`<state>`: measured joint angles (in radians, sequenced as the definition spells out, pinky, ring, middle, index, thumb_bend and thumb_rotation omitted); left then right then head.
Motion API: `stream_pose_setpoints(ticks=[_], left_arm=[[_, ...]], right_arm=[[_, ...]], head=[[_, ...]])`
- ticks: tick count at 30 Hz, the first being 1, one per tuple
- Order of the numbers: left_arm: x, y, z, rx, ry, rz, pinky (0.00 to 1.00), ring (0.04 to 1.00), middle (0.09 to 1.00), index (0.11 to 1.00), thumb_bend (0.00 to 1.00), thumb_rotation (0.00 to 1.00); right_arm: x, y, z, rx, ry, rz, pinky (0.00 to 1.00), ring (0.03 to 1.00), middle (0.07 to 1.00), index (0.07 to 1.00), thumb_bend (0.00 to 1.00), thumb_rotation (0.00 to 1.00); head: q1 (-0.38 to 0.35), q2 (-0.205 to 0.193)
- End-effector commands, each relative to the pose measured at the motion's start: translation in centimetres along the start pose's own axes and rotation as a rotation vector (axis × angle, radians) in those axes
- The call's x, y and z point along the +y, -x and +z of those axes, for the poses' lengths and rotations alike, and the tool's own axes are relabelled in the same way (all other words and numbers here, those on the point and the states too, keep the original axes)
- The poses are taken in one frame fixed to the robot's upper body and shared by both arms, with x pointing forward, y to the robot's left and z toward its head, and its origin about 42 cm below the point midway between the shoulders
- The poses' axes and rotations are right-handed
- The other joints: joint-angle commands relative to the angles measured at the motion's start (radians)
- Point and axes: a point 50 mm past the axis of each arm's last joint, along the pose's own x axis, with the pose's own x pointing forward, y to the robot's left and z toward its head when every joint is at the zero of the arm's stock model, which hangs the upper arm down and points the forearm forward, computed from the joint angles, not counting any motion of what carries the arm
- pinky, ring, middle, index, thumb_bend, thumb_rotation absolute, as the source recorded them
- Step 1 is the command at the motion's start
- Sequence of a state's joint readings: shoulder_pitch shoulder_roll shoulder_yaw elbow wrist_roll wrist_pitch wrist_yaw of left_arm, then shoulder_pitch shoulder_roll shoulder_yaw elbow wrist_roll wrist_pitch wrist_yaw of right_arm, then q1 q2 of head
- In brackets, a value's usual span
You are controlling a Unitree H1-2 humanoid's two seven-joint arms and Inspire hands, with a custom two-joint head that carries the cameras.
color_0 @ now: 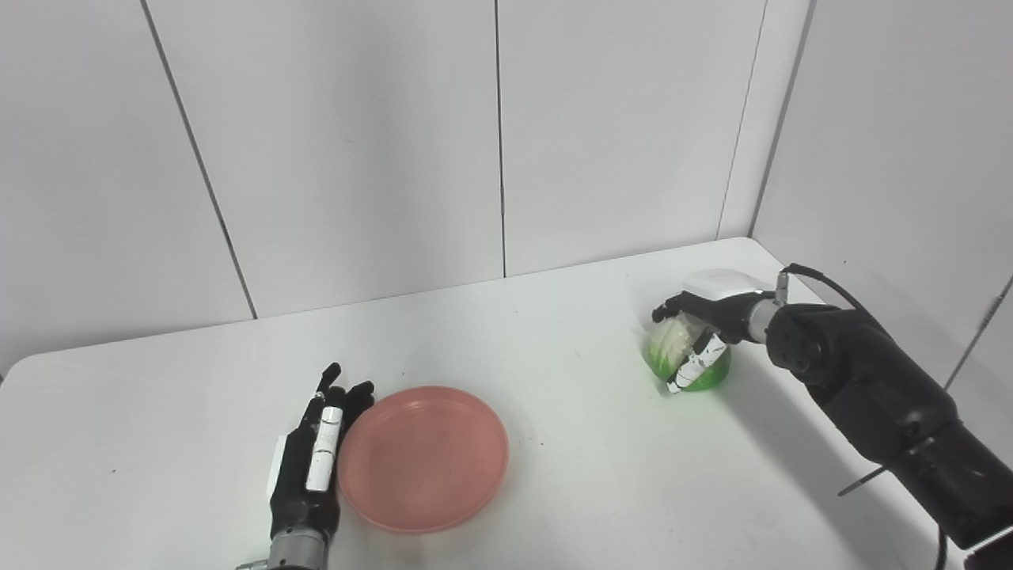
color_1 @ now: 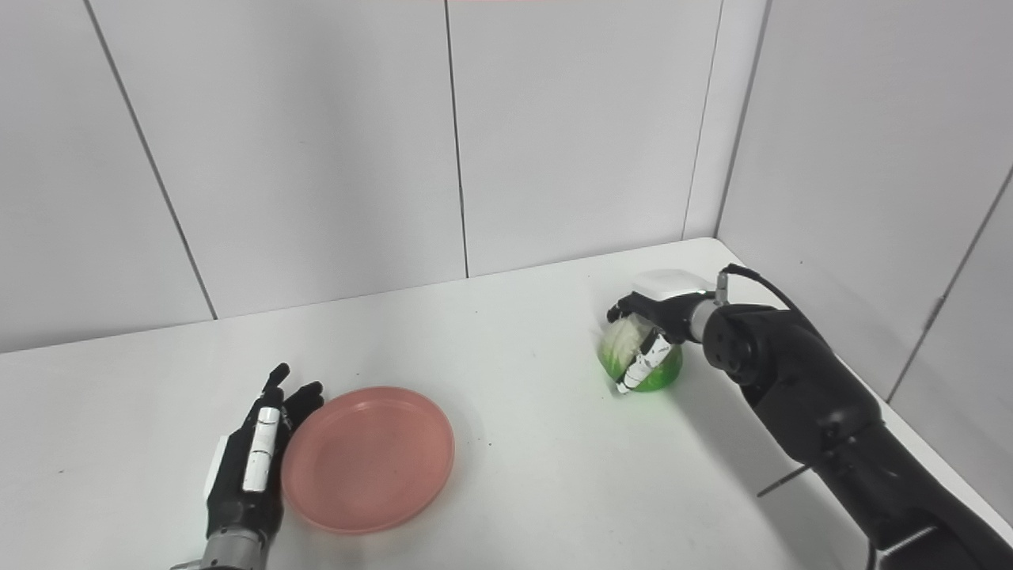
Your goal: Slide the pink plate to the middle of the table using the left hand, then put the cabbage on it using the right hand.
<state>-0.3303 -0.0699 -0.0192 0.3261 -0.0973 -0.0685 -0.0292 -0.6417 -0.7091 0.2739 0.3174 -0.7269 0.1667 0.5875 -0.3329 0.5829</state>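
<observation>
The right hand [color_0: 700, 328] is wrapped over the cabbage [color_0: 687, 355] from above and behind, fingers [color_0: 695, 362] curled down its front, at the table's far right; whether the cabbage is lifted off the surface cannot be told. The left hand [color_0: 313, 451] is held upright, thumb up, with fingers extended and holding nothing, its palm facing the left rim of the pink plate [color_0: 423, 457]. The plate sits left of centre on the white table [color_0: 570, 443], well apart from the cabbage, with bare tabletop between them.
</observation>
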Motion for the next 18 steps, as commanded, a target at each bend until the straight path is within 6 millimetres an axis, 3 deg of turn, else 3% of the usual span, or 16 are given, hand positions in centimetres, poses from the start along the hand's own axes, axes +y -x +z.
stream_pose_setpoints(ticks=[1, 3, 4, 7, 11, 18], left_arm=[[-0.2, 0.0, 0.2, 0.004, -0.001, -0.019, 0.87, 0.8, 0.773, 0.894, 0.77, 0.85], [-0.3, 0.0, 0.2, 0.006, -0.003, -0.023, 0.88, 0.802, 0.774, 0.89, 0.77, 0.85], [-0.3, 0.0, 0.2, 0.007, -0.003, -0.024, 0.89, 0.802, 0.778, 0.887, 0.77, 0.85], [-0.3, -0.1, 0.1, 0.006, -0.003, -0.03, 0.9, 0.799, 0.78, 0.888, 0.78, 0.85], [-0.3, -0.1, 0.2, 0.006, 0.005, -0.034, 0.91, 0.801, 0.779, 0.903, 0.78, 0.85], [-0.3, -0.2, 0.5, 0.0, 0.001, -0.042, 0.91, 0.802, 0.778, 0.892, 0.77, 0.85]], right_arm=[[-1.1, 0.0, -0.3, -0.017, 0.036, 0.006, 0.52, 0.583, 0.662, 0.716, 0.91, 0.2], [-0.8, -0.2, -0.2, -0.011, 0.052, 0.028, 0.45, 0.506, 0.592, 0.696, 0.88, 0.11], [-0.6, -0.2, -0.2, -0.005, 0.061, 0.036, 0.42, 0.476, 0.53, 0.689, 0.7, 0.04], [0.0, -0.3, -0.1, 0.017, 0.094, 0.041, 0.35, 0.438, 0.49, 0.664, 0.57, 0.0], [0.9, -0.3, -0.2, 0.017, 0.125, 0.043, 0.29, 0.447, 0.486, 0.644, 0.54, 0.0], [1.5, -0.3, 0.0, 0.005, 0.11, 0.071, 0.33, 0.449, 0.49, 0.658, 0.53, 0.0]], head=[[0.001, 0.001], [0.0, 0.007], [0.0, 0.007], [0.0, 0.007], [0.0, 0.007], [0.006, 0.012]])
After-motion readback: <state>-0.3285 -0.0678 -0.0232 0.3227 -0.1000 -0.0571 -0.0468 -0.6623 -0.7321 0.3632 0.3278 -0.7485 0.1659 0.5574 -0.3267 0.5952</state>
